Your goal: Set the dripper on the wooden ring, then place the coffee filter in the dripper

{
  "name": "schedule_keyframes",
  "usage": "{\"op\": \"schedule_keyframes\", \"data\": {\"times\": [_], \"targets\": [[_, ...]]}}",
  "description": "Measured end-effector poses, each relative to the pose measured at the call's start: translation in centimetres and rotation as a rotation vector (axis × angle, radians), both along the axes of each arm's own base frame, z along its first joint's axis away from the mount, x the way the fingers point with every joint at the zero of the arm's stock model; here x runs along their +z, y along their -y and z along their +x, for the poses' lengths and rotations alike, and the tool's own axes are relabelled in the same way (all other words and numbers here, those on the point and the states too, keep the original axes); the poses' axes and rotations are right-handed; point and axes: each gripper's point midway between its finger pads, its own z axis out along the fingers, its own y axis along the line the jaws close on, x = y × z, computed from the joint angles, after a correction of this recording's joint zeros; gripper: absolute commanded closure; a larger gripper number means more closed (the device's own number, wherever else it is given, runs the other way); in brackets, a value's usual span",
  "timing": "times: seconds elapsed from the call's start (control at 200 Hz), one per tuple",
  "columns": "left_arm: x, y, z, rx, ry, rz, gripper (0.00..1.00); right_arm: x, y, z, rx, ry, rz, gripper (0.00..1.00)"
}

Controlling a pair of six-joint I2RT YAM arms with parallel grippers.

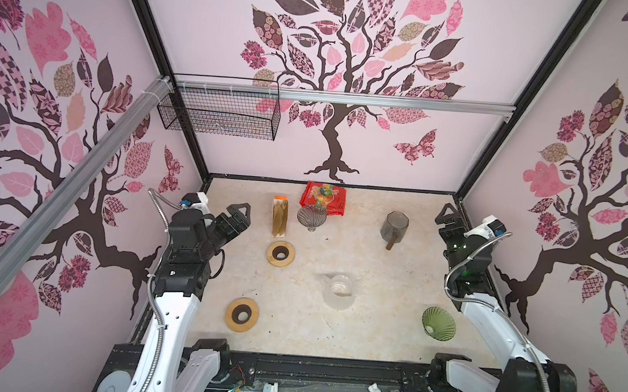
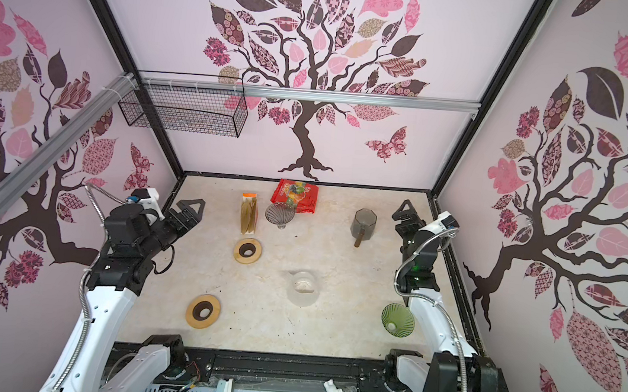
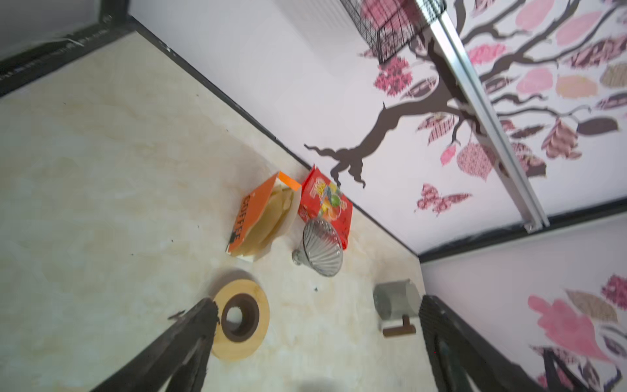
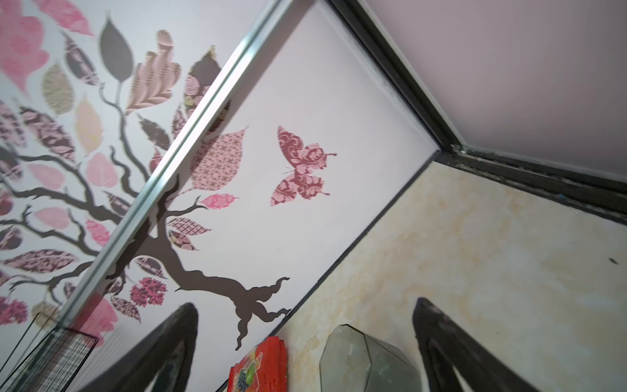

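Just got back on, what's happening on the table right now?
Nothing is held yet. The left gripper and the right gripper are both open, out at the sides. The filters sit in their orange box at the back, beside the clear dripper. A green dripper lies at the front right, empty too.

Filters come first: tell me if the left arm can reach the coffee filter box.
Likely yes: the open, empty left tool hovers beside the coffee filter box, bare table between; the clear dripper stands on its other side.
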Motion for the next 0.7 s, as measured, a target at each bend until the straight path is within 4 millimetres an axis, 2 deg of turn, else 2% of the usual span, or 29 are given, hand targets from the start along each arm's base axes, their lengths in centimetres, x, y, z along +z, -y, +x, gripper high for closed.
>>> {"op": "schedule_keyframes", "data": {"times": [0.08, 0.175, 0.245, 0.305, 0.435, 0.545, 0.605, 0.7], "targets": [[-1.4, 1.7, -0.6, -0.097, -0.063, 0.051, 0.03, -0.1, 0.1, 1.5, 0.020, -0.069, 0.012, 0.00], [-2.8, 4.3, -1.4, -0.222, -0.108, 0.115, 0.03, 0.3, -1.4, 3.2, 0.085, -0.136, -0.014, 0.00], [-3.9, 6.8, -2.0, -0.332, -0.133, 0.140, 0.03, -0.4, -2.7, 3.9, 0.127, -0.197, -0.059, 0.00], [-4.9, 8.8, -2.4, -0.422, -0.160, 0.155, 0.03, -1.8, -4.3, 4.0, 0.165, -0.257, -0.107, 0.02], [-7.9, 12.8, -3.2, -0.585, -0.269, 0.176, 0.03, -6.7, -8.4, 4.2, 0.273, -0.419, -0.203, 0.10], [-8.8, 15.8, -4.9, -0.710, -0.283, 0.204, 0.03, -10.1, -10.5, 4.5, 0.336, -0.526, -0.257, 0.20], [-8.6, 16.5, -5.5, -0.748, -0.272, 0.203, 0.03, -11.5, -11.1, 4.4, 0.356, -0.568, -0.277, 0.21], [-8.3, 16.3, -5.7, -0.750, -0.253, 0.217, 0.03, -13.5, -11.6, 4.4, 0.375, -0.631, -0.306, 0.27]]}}
